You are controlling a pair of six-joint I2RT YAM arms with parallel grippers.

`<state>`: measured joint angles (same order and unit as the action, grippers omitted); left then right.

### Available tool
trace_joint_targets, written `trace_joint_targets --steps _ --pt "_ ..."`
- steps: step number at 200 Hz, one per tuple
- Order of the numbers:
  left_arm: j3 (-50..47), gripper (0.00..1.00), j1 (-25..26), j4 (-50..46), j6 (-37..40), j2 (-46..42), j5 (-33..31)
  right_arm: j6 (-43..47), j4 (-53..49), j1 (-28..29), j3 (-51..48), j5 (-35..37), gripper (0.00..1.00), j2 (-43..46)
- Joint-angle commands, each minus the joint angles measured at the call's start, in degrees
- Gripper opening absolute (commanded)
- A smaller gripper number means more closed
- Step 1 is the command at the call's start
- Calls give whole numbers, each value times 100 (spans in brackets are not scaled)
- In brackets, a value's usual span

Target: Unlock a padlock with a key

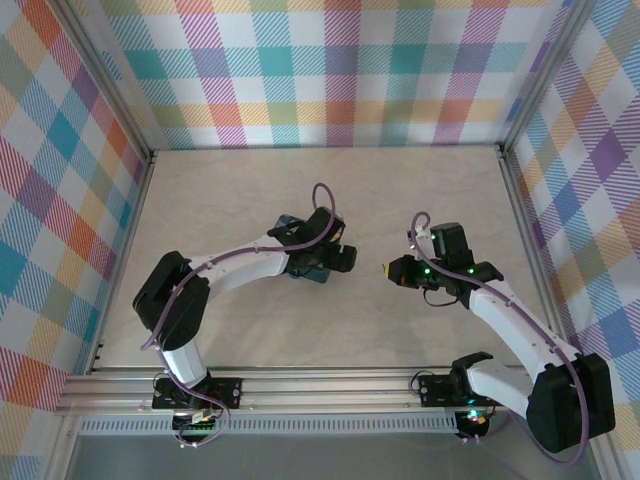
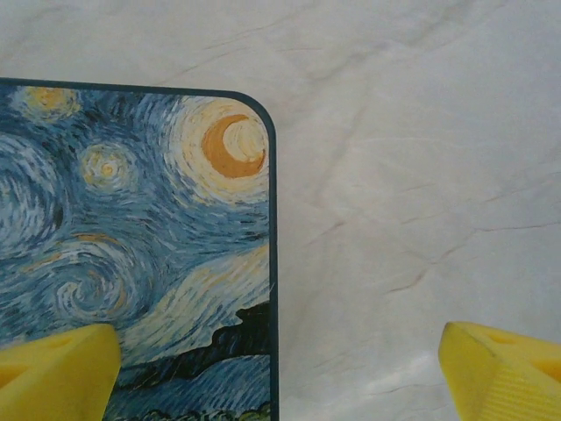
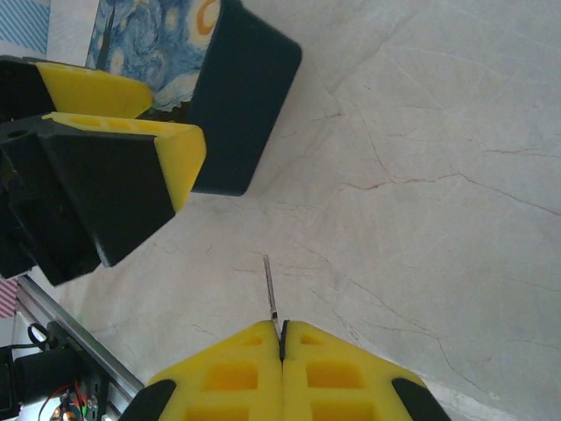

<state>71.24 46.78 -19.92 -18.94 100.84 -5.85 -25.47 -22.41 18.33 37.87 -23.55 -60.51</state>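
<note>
Two arms work: left gripper (image 2: 280,373) gapes wide over a corner of the blue-and-yellow starry-night rectangular tin (image 2: 131,219); beside that tin, right gripper (image 3: 282,338) pinches a thin silvery key (image 3: 270,285). Hold its blade level, grip firm.

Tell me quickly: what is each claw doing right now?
Left claw: open, holding nothing, over the edge of the starry-night tin.
Right claw: closed on the key, its thin blade sticking out.
</note>
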Motion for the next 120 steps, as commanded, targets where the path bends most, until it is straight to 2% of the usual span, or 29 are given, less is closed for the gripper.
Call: trace_joint_targets --steps 1,22,43,83,120 --pt "198 93 133 -75 -217 331 501 -1 -70 -40 -104 8 0 30" --pt "414 93 149 -93 -159 429 602 9 -66 -41 -112 7 0 37" --pt "423 94 138 -42 -24 132 552 23 2 -40 -129 -71 0 82" --pt "29 95 -116 119 171 -1044 725 -75 700 -44 -270 -679 0 26" --pt "-890 96 -475 221 83 -2278 907 -203 1292 49 -170 -1099 0 -471"
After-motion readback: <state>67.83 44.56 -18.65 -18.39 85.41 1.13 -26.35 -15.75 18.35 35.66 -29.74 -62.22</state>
